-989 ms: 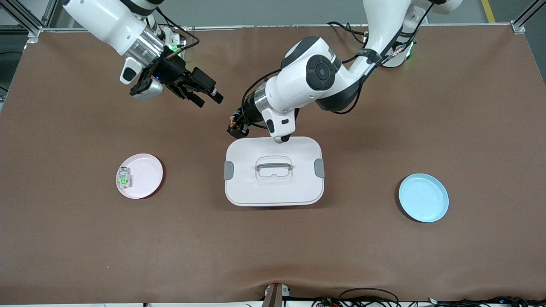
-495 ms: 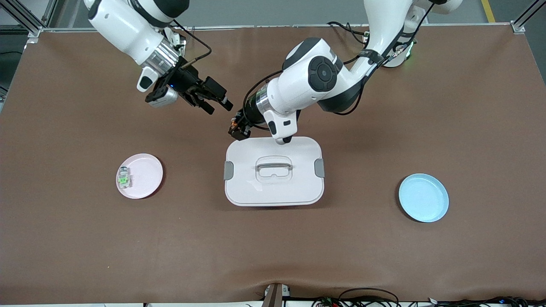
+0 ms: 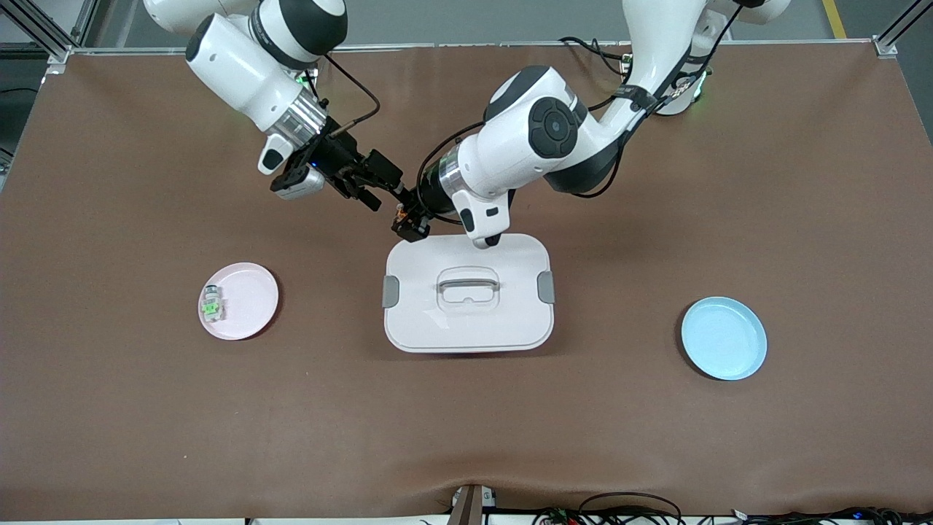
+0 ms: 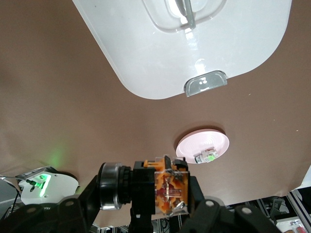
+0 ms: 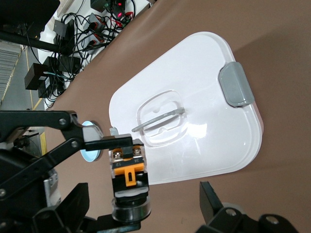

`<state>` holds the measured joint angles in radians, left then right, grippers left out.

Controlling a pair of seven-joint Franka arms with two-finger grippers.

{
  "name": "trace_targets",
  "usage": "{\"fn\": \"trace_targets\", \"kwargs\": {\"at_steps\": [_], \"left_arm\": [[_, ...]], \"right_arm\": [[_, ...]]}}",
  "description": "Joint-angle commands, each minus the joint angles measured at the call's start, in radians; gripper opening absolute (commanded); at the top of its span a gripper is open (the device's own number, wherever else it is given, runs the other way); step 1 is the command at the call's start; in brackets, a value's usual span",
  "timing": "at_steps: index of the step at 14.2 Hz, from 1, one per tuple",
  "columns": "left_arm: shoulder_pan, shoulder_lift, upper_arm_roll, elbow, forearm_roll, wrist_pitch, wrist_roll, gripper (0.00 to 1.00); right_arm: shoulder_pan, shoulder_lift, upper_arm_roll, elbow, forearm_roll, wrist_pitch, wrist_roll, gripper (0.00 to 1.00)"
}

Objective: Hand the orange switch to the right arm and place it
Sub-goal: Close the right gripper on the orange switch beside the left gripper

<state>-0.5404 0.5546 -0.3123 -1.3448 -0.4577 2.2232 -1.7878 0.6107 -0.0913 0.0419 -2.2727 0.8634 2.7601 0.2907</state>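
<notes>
My left gripper [image 3: 407,222] is shut on the orange switch [image 3: 400,214], holding it in the air high above the table beside the white box's edge that lies farther from the front camera. In the left wrist view the switch [image 4: 167,187] shows a black body, an orange face and a silver ring, clamped in the left gripper [image 4: 160,196]. My right gripper [image 3: 386,193] is open, right beside the switch. In the right wrist view the switch [image 5: 127,170] sits between the right gripper's [image 5: 143,194] spread fingers [image 5: 73,204], not touching them.
A white lidded box [image 3: 510,321] with a clear handle lies mid-table. A pink plate [image 3: 251,299] holding the clear-and-green switch [image 3: 211,306] is toward the right arm's end. A blue plate [image 3: 724,337] is toward the left arm's end.
My right arm has swung down toward the left gripper, bringing its open fingers around the switch. The left gripper has shifted only slightly, still holding the switch.
</notes>
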Motion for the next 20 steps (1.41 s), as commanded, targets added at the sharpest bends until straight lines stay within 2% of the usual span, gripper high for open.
{"fn": "trace_targets", "kwargs": {"at_steps": [1, 10, 12, 16, 20], "left_arm": [[-0.003, -0.002, 0.006, 0.006, -0.003, 0.004, -0.015, 0.00], [-0.003, 0.001, 0.004, 0.006, 0.004, 0.004, -0.015, 0.00], [-0.003, 0.002, 0.006, 0.006, 0.004, 0.004, -0.013, 0.00], [-0.004, 0.005, 0.006, 0.006, 0.004, 0.004, -0.013, 0.00], [-0.004, 0.005, 0.006, 0.006, 0.004, 0.004, -0.013, 0.00]], "right_arm": [[0.023, 0.021, -0.011, 0.012, 0.045, 0.023, -0.048, 1.00], [0.047, 0.084, -0.011, 0.081, 0.045, 0.027, -0.070, 0.98], [0.046, 0.084, -0.011, 0.082, 0.045, 0.026, -0.071, 0.82], [0.047, 0.088, -0.011, 0.094, 0.043, 0.023, -0.071, 0.57], [0.049, 0.096, -0.011, 0.101, 0.045, 0.021, -0.062, 0.06]]}}
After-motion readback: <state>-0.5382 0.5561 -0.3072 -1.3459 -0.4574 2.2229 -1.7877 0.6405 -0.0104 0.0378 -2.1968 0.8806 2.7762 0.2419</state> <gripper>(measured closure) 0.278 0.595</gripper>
